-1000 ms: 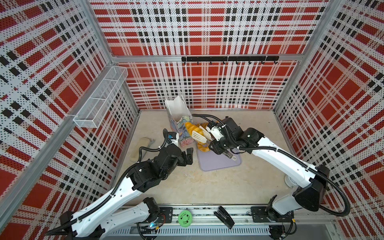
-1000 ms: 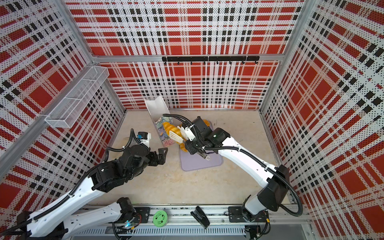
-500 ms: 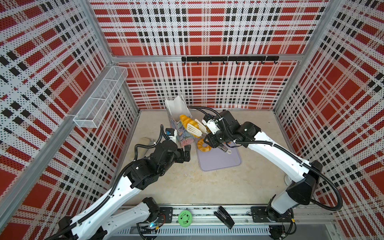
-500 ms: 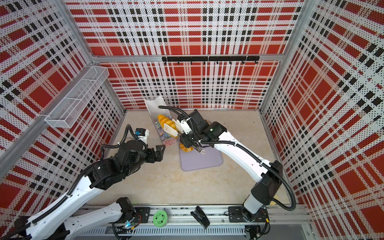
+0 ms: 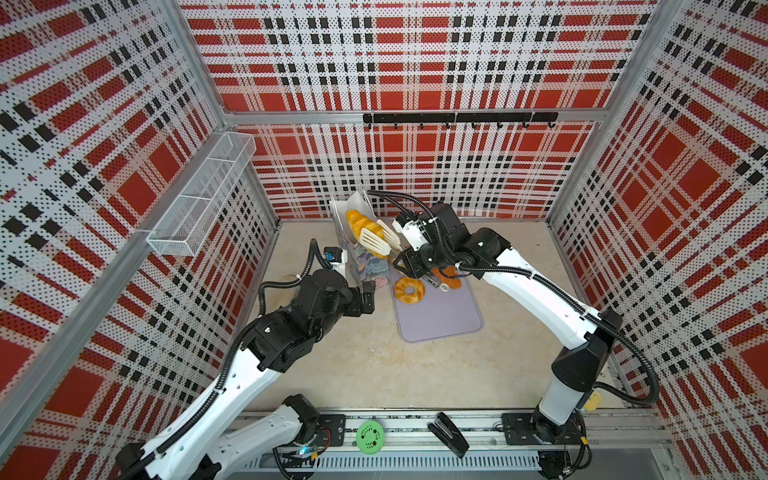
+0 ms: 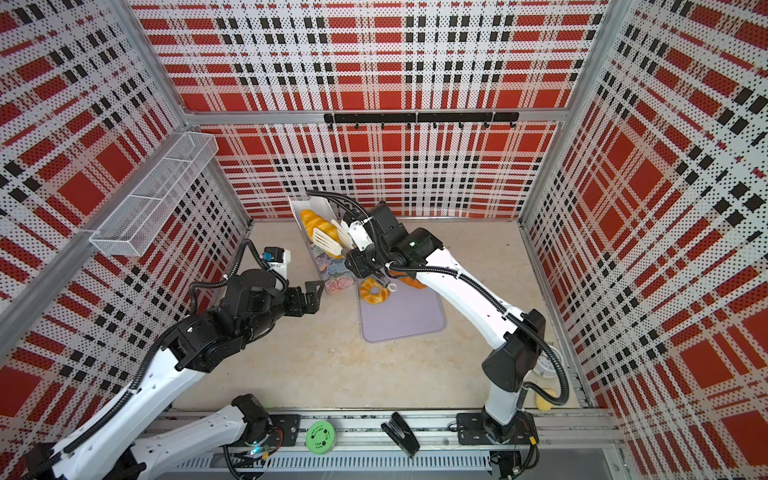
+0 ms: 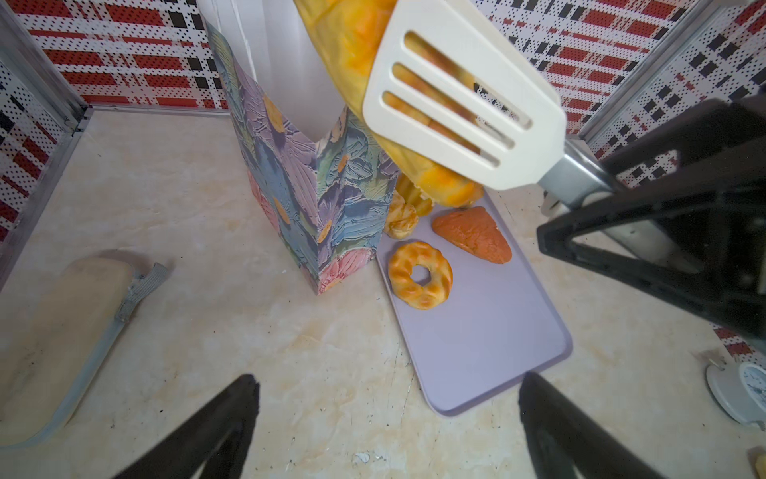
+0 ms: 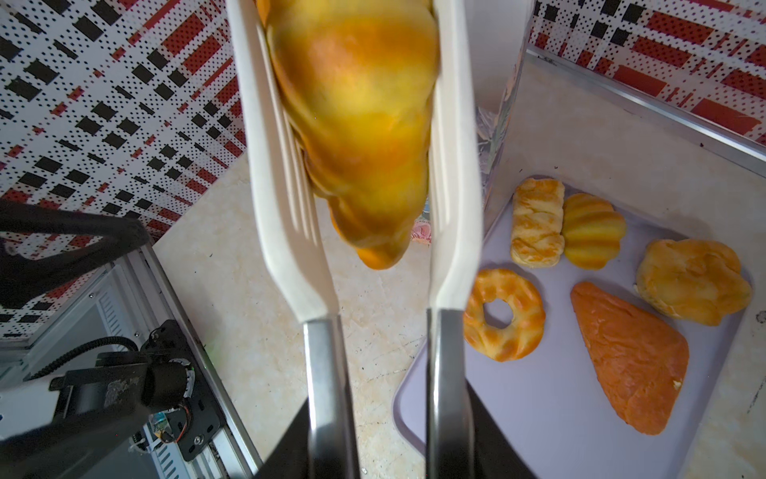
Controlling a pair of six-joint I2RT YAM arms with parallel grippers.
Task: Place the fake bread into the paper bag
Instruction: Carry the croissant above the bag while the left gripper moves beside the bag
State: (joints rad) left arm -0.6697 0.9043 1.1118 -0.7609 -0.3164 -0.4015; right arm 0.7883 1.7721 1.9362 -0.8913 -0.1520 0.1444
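Right hand (image 8: pixel 389 448) clamped on tongs (image 5: pixel 372 243), tongs pinching bread roll (image 5: pixel 358 220) at paper bag (image 7: pixel 298 178) mouth, left hand (image 7: pixel 387 379) wide open, empty, near bag

Both top views high overhead, facing down, wrist cameras close, sharing paper bag (image 7: pixel 298 174), tray (image 7: pixel 497 331)

The worktop (image 5: pixel 374 365) is a beige marbled slab. The paper bag (image 7: pixel 306 195) stands on it near the back wall. A lilac tray (image 7: pixel 489 331) lies flat just beside the bag. A beige oblong pouch (image 7: pixel 54 331) and a small white dial (image 7: pixel 742 385) lie well apart from both.
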